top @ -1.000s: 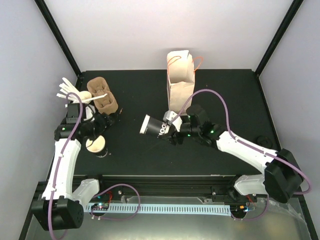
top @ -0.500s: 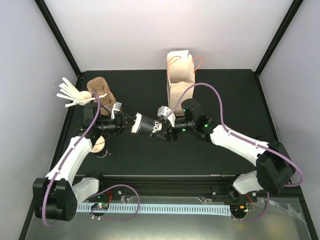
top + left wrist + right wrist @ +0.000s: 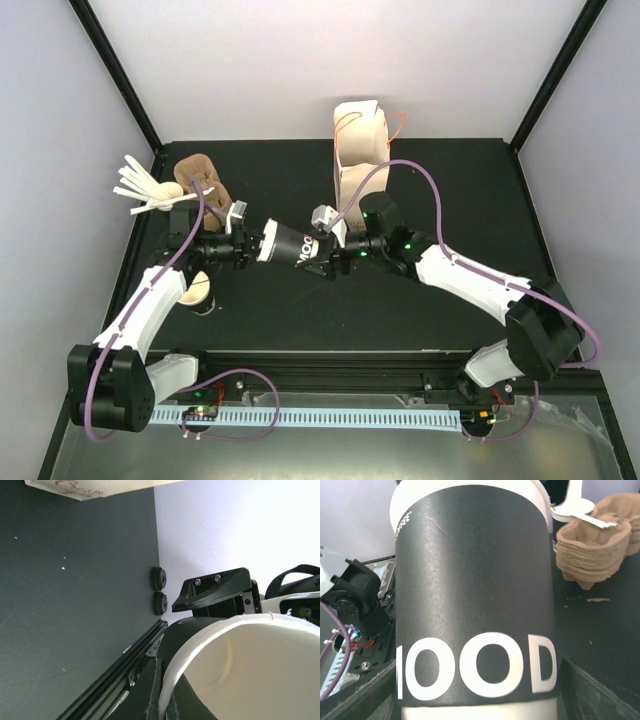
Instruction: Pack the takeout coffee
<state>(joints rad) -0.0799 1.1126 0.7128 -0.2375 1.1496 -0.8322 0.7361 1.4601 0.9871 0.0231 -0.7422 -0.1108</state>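
A black takeout coffee cup (image 3: 291, 245) with white "MOOD" lettering hangs sideways above the table between both arms, with no lid on it. My left gripper (image 3: 256, 247) is shut on its white rim (image 3: 200, 652); one finger is inside the mouth and one outside. My right gripper (image 3: 318, 246) straddles the cup's lower body (image 3: 475, 605), and its fingers (image 3: 600, 692) stand wide at either side, open. A second cup (image 3: 195, 290) with a tan inside stands on the table under my left arm.
A paper bag (image 3: 358, 160) stands upright at the back centre. Stacked brown pulp carriers (image 3: 205, 188) (image 3: 597, 535) and white plastic cutlery (image 3: 140, 185) sit at the back left. The table's front rail (image 3: 115, 675) runs below the cup.
My left arm swung in from the carriers and shut on the cup's rim. My right arm carried the cup left to meet it, and its jaws have widened.
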